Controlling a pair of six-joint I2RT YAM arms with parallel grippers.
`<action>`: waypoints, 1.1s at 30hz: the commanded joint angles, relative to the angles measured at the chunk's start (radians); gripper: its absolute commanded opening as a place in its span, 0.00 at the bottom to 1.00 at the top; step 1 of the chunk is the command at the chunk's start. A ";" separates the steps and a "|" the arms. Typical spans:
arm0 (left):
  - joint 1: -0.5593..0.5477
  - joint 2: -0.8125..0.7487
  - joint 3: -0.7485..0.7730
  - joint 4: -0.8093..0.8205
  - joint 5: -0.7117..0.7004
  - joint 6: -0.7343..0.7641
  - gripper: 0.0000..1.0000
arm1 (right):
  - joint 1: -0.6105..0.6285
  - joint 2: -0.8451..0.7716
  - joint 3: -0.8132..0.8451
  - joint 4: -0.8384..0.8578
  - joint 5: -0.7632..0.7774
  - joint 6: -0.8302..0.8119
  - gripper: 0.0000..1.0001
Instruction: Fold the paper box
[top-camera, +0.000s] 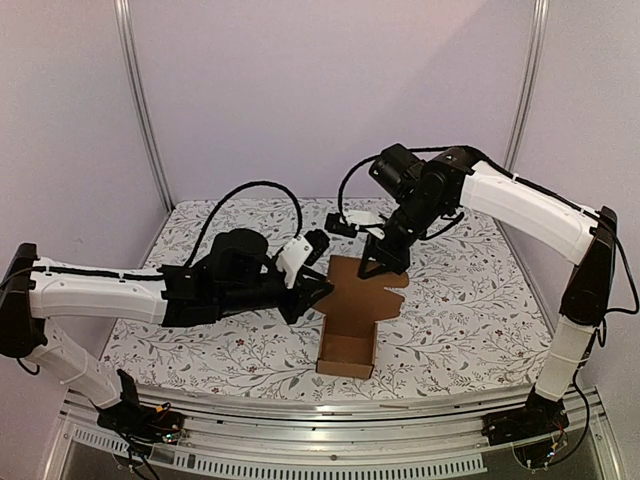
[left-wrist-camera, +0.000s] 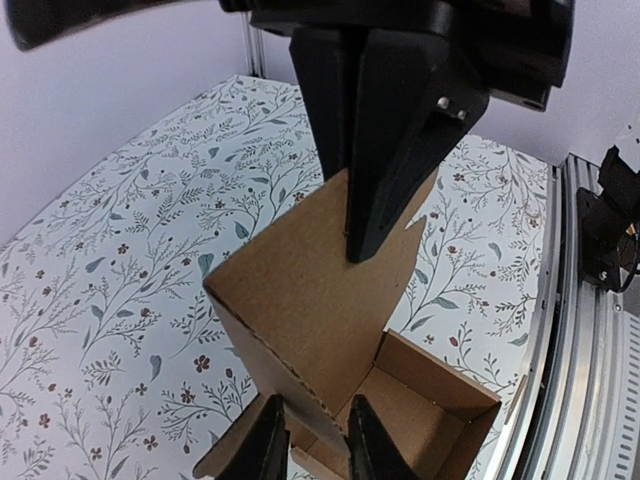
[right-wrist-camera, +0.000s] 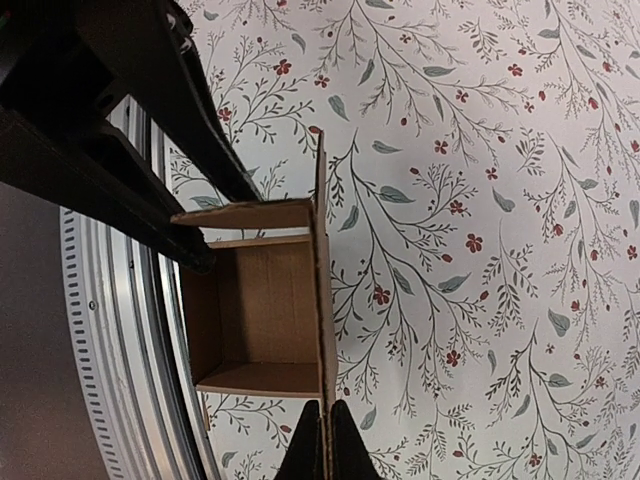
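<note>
- While its lid (left-wrist-camera: 310, 270) stands raised, the box (top-camera: 348, 335) sits near the middle of the counter's (top-camera: 460, 310) near edge.
- Right jaws are clamped on the lid's top edge.
- Left jaws straddle the lid's left edge; grip cannot be confirmed.
- Advice: steady that edge, swing lid over slowly.

Brown paper box (top-camera: 349, 322); white tablecloth (top-camera: 455, 325), floral-patterned.

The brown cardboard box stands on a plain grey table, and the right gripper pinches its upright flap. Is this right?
No: the table is white with a floral print, as the top external view shows. The right gripper does pinch the brown cardboard box's flap.
</note>
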 joint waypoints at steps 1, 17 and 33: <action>-0.056 0.059 0.052 0.090 0.034 -0.013 0.23 | 0.003 0.006 0.027 0.058 -0.026 0.052 0.00; -0.049 -0.345 -0.042 -0.263 0.016 0.091 0.56 | 0.000 -0.095 -0.083 -0.035 -0.167 -0.185 0.00; 0.052 -0.301 -0.078 -0.162 0.151 0.085 0.50 | 0.087 -0.091 -0.049 -0.113 -0.202 -0.287 0.00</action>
